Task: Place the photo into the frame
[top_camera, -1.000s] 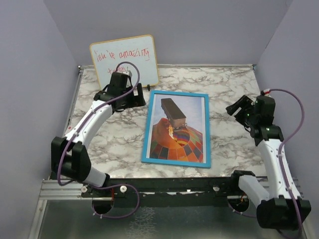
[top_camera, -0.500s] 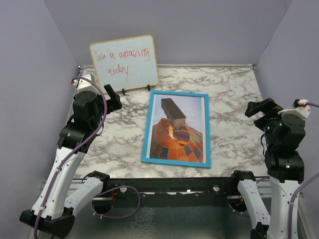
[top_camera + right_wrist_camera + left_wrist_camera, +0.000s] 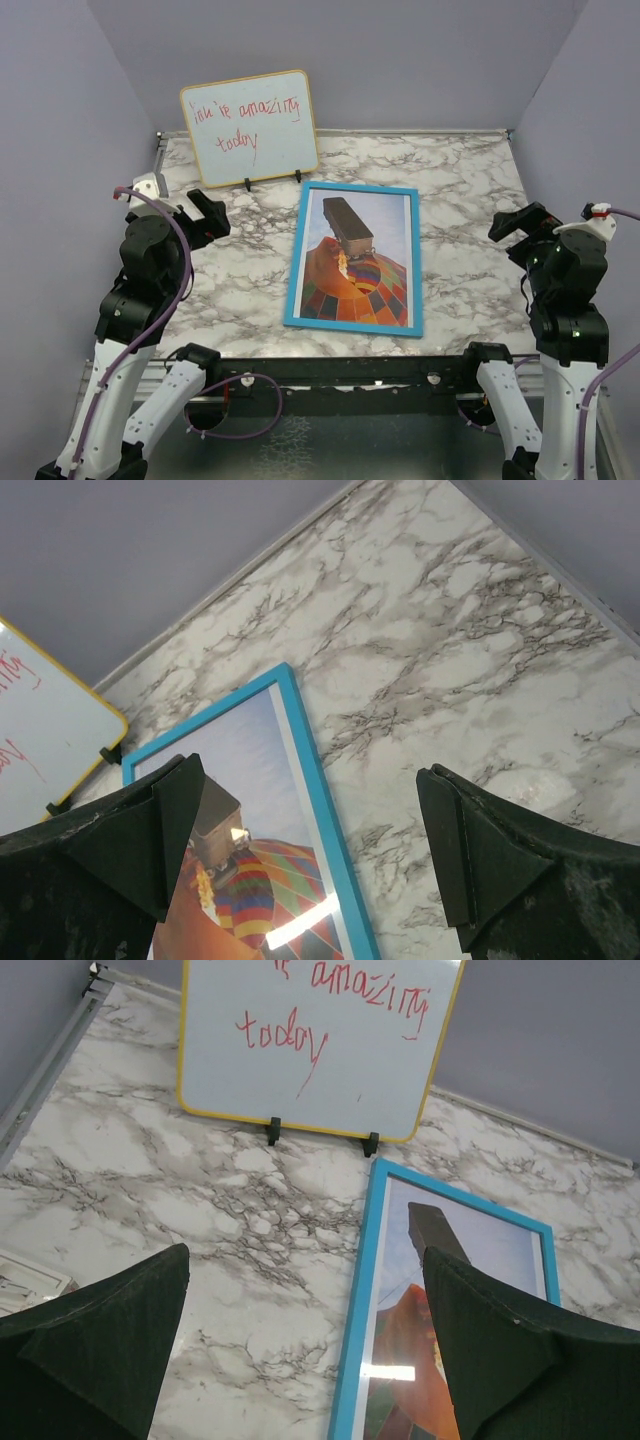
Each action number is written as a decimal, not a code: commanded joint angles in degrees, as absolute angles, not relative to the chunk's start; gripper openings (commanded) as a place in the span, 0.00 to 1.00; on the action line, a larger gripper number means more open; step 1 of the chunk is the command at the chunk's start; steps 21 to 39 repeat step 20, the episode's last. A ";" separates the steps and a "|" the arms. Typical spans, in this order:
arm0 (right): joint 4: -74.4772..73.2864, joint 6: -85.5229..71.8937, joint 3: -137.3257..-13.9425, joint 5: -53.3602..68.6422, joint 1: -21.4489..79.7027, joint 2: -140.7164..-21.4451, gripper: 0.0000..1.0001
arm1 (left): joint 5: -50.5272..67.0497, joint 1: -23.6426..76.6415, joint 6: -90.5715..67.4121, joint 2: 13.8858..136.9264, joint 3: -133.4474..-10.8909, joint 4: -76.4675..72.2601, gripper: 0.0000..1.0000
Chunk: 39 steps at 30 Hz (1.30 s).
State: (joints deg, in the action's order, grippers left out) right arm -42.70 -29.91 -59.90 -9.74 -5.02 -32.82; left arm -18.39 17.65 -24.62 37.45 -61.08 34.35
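Blue frame [image 3: 360, 188], midway between left pincer [image 3: 203, 214], right pincer [image 3: 520, 222]

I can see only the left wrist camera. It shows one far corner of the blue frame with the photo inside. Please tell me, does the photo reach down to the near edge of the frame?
Observer: Yes. In the top view the photo fills the frame, and the blue edge shows on all four sides.
Operator: Is the right gripper touching it?
Observer: No. The right gripper hangs open to the right of the frame, raised over the table. It is apart from the frame and holds nothing.
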 commanded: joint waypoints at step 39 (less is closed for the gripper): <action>-44.84 -30.67 -61.00 -10.43 -5.43 -31.67 0.99 | -17.93 17.49 -23.67 37.35 -61.13 36.63 0.99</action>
